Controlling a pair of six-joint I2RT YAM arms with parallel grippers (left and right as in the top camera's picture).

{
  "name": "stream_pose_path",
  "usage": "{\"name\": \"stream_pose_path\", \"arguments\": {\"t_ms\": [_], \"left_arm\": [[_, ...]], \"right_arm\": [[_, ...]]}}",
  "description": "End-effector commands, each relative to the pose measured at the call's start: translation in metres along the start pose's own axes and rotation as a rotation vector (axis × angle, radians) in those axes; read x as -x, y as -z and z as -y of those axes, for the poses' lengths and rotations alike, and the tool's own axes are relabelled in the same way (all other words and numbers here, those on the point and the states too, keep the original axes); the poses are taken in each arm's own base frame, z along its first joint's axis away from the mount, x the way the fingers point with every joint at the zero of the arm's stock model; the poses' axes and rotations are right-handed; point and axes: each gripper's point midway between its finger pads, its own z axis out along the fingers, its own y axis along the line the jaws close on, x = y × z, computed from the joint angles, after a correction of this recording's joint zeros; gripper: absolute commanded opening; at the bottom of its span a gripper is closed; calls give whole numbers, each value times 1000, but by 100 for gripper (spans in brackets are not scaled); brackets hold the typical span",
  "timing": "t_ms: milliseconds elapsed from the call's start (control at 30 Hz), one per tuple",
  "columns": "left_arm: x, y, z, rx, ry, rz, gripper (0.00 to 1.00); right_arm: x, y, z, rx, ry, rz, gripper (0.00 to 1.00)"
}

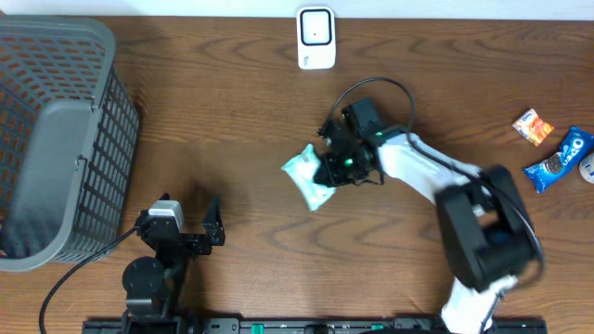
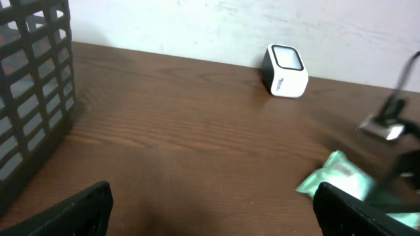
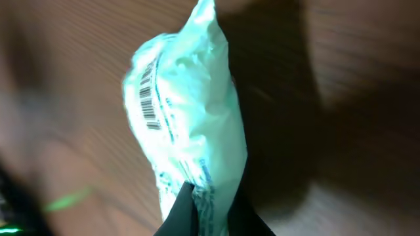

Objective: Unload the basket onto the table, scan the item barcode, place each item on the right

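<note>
Pinching one end of the pale green packet (image 1: 304, 176), the right gripper (image 1: 327, 173) has its jaws closed tight on the wrapper. Its arm stretches from the near right to mid-table. The packet is nearer than the white scanner (image 1: 316, 38), its barcode (image 3: 149, 98) facing the wrist camera. The left gripper (image 1: 188, 225) hangs spread wide and empty, near left.

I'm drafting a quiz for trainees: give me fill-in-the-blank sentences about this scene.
The right end effector is shut on a pale green ____. The left end effector holds nothing and is ____. On the held item, the right wrist view shows a printed ____. Missing words: packet; open; barcode.
</note>
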Motion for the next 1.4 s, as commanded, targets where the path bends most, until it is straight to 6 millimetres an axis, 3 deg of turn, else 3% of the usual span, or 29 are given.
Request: {"name": "stream_pose_path", "arguments": {"t_ms": [0, 133, 267, 367, 567, 733, 1167, 1300, 1367], "left_arm": [[-12, -1, 0, -7, 0, -37, 98], [-12, -1, 0, -7, 0, -37, 98], [-12, -1, 0, -7, 0, -37, 98], [-12, -1, 0, -7, 0, -37, 98], [-12, -1, 0, -7, 0, -37, 98], [-12, -1, 0, -7, 0, -38, 98], [-12, -1, 0, -7, 0, -37, 98], [-12, -1, 0, -7, 0, -37, 98], [-12, -1, 0, -7, 0, -37, 98]], "right_arm": [[21, 55, -4, -159, 226, 145, 1], [26, 106, -49, -128, 385, 270, 1], [11, 148, -95, -28, 490, 345, 1], [-2, 162, -108, 17, 503, 347, 1], [-30, 168, -129, 158, 499, 279, 1], [-39, 173, -144, 249, 533, 269, 1], [-38, 174, -146, 259, 510, 273, 1], [-27, 175, -144, 227, 529, 316, 1], [-16, 176, -133, 149, 506, 352, 1]]}}
